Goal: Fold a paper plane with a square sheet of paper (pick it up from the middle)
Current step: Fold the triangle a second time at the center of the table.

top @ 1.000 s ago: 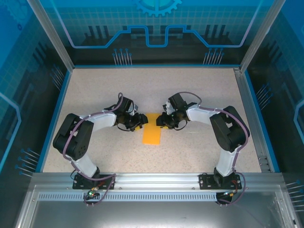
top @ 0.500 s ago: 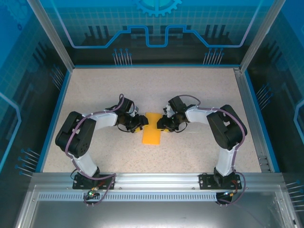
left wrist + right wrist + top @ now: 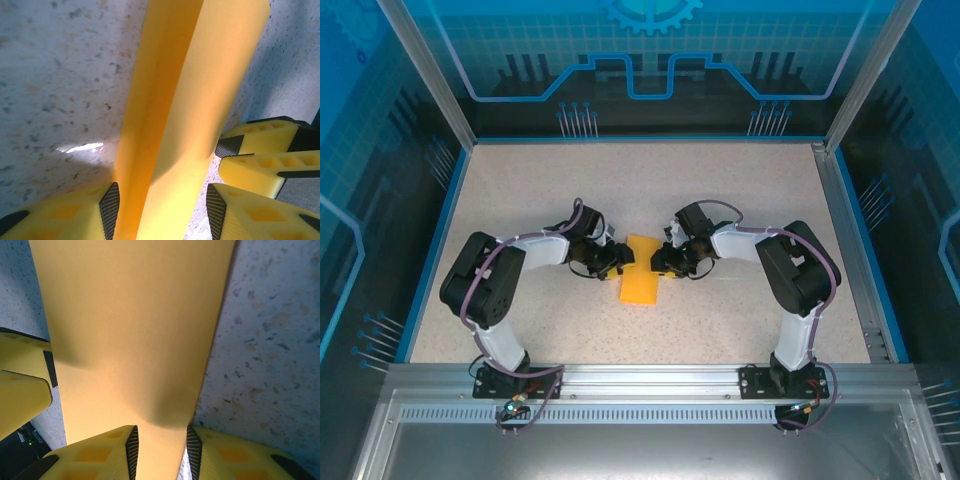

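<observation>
Orange-yellow sheet of paper, folded into a narrow oblong, at the middle of the speckled beige worktop, its long side running from near to far. I see it from above between the two black-and-white arms, which curve inward from their bases on the near aluminium rail and meet at the far half of the sheet.

Left gripper, with yellow fingers and black ribbed pads, reaches the paper from the left. In the left wrist view the sheet runs away from the camera between the two pads, with one long crease down its length and one side in shadow. The left pad touches the paper's edge. A thin strip of worktop shows beside the right pad. The jaws stand about half apart around the sheet; I cannot tell whether they clamp it.

Right gripper, of the same build, reaches from the right. In the right wrist view the sheet spans most of the gap between the two pads, and its surface dips just ahead of them. These jaws are partly closed and straddle the paper's right edge.

Each wrist view also shows the other gripper's yellow fingers just beside a long edge of the sheet.
</observation>
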Controlling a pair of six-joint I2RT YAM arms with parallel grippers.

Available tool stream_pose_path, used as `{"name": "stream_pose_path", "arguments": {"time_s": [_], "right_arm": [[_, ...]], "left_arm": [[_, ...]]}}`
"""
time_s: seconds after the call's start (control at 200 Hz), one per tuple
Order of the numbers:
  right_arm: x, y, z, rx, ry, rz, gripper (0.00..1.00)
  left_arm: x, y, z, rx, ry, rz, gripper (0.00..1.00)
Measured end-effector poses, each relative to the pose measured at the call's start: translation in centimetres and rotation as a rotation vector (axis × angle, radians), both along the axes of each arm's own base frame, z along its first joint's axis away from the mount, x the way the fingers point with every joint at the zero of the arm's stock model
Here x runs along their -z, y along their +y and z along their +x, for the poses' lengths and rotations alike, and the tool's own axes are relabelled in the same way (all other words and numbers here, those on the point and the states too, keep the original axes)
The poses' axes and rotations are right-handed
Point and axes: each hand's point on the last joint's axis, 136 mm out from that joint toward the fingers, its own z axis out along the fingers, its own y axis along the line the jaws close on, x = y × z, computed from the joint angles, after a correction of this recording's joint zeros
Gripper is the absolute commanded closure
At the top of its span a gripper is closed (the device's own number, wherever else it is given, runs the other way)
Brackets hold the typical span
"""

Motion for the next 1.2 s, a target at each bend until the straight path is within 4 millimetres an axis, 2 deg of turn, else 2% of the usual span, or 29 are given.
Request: {"name": "stream_pose_path", "arguments": {"time_s": [0.42,0.63,0.895,1.005,1.2], "right_arm": [[0.0,0.0,0.0,-0.001,-0.002,0.004,0.65],[-0.1,0.1,0.0,-0.002,-0.001,0.009,0.64],[-0.1,0.1,0.0,-0.003,-0.001,0.012,0.62],[-0.4,0.0,0.1,-0.003,-0.015,0.009,0.57],[-2.8,-0.5,0.2,-0.001,-0.086,0.004,0.49]], "left_arm": [[-0.7,-1.1,0.3,0.015,-0.006,-0.045,0.56],[-0.8,-1.9,2.4,0.02,-0.018,-0.091,0.6],[-1.6,-2.3,3.6,0.036,-0.037,-0.135,0.78],[-1.8,-1.9,3.9,0.03,-0.04,-0.145,0.79],[-2.3,-2.1,3.9,0.041,-0.041,-0.177,0.9]]}}
